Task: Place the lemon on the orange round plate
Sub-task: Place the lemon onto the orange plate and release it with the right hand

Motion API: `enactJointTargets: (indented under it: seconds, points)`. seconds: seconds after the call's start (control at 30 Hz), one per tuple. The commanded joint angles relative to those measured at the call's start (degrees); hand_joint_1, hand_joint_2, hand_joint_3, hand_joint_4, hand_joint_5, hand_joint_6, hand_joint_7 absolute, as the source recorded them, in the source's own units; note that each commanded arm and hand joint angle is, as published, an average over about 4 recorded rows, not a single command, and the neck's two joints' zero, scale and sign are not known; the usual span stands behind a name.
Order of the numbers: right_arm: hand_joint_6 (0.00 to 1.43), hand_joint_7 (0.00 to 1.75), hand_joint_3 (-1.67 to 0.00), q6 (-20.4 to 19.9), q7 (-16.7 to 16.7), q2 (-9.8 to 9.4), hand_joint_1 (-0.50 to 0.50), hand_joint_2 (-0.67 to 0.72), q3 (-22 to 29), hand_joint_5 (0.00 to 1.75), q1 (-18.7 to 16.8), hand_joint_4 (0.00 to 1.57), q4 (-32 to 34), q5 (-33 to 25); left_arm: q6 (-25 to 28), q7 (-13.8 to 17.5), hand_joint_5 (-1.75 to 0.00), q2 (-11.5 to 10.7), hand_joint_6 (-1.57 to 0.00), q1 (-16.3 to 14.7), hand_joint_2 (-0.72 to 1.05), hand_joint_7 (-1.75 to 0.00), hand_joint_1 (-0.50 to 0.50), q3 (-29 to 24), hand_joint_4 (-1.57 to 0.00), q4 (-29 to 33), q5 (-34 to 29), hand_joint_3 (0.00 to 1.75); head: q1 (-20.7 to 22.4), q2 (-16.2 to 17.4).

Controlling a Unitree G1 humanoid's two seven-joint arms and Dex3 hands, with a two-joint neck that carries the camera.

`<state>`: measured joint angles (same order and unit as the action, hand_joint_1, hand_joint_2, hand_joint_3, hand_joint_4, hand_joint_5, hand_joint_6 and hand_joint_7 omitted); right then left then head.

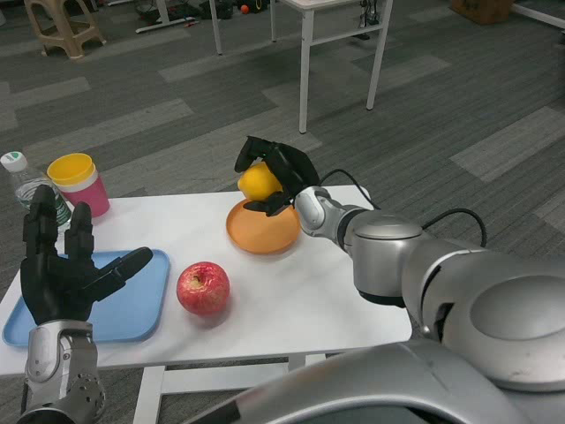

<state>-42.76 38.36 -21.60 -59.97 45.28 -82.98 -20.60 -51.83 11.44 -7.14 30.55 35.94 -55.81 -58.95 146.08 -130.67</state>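
My right hand (275, 174) grips the yellow lemon (257, 183) from above and behind, holding it in the air just over the far edge of the orange round plate (262, 228). The plate lies flat on the white table (291, 300), right of centre. The lemon's underside is clear of the plate's surface. My left hand (64, 267) waits at the near left over the blue tray, fingers spread and holding nothing.
A red apple (203, 288) sits on the table between tray and plate. A blue tray (132, 305) lies at the left. A pink cup with a yellow lid (79, 182) and a water bottle (26, 187) stand at the far left corner.
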Motion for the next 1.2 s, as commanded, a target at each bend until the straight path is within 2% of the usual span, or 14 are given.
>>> enactJointTargets:
  seconds: [0.03,0.33,0.53,0.63,0.8,0.97,1.1,1.2]
  points:
    - [1.31,1.66,-1.27,1.23,0.35,0.52,-0.42,-0.6,-2.12,1.55,1.59,1.48,-1.2,-0.18,-0.11,-0.1,-0.31,0.11,0.0,0.93,0.29,-0.14,0.5,0.51,0.0,-0.55,0.26,0.09,-0.48,0.72]
    - [1.2,1.55,-1.27,3.38,0.31,1.34,-0.42,-0.6,-5.94,1.55,1.66,1.44,-3.86,0.43,-0.03,-0.1,-0.31,0.2,0.0,1.44,0.25,-0.14,0.5,1.28,0.0,-1.1,0.15,0.09,-0.51,2.12]
    - [0.98,1.47,-1.19,3.62,0.2,1.4,-0.42,-0.57,-11.52,1.31,1.66,1.21,-4.76,0.48,-0.03,-0.1,-0.31,0.2,0.0,1.7,0.25,-0.14,0.5,1.5,0.0,-1.21,0.06,0.09,-0.16,2.69]
    - [0.92,1.47,-1.19,3.93,-0.24,1.47,-0.42,-0.54,-13.94,1.26,1.64,1.15,-5.05,0.48,-0.03,-0.1,-0.31,0.2,0.0,1.79,0.25,-0.14,0.5,1.59,0.0,-1.14,0.06,0.09,-0.23,2.9]
    - [0.9,1.47,-1.19,4.13,-1.03,1.27,-0.42,-0.54,-14.18,1.26,0.82,1.11,-5.16,0.56,-0.03,-0.1,-0.31,0.29,0.0,1.92,0.25,-0.14,0.5,2.4,0.0,-1.16,-0.02,0.09,0.02,3.13]
    - [0.86,1.47,-1.11,4.44,-1.89,1.07,-0.42,-0.54,-13.02,1.26,-0.63,1.08,-5.09,0.56,-0.03,-0.1,-0.31,0.38,0.0,2.06,0.25,-0.14,0.5,3.17,0.0,-1.14,-0.2,0.09,0.22,3.24]
    - [0.74,1.47,-1.11,4.57,-2.94,0.9,-0.42,-0.54,-12.93,1.26,-1.11,0.92,-5.05,0.56,-0.03,-0.1,-0.31,0.51,0.0,2.06,0.25,-0.14,0.5,3.83,0.0,-1.1,-0.73,0.09,0.84,3.28]
    - [0.61,1.47,-1.11,4.72,-3.91,0.77,-0.42,-0.54,-12.89,1.26,-1.55,0.81,-5.0,0.56,-0.03,-0.1,-0.31,0.64,0.0,1.99,0.25,-0.14,0.5,3.88,0.0,-0.99,-0.73,0.09,0.97,3.38]
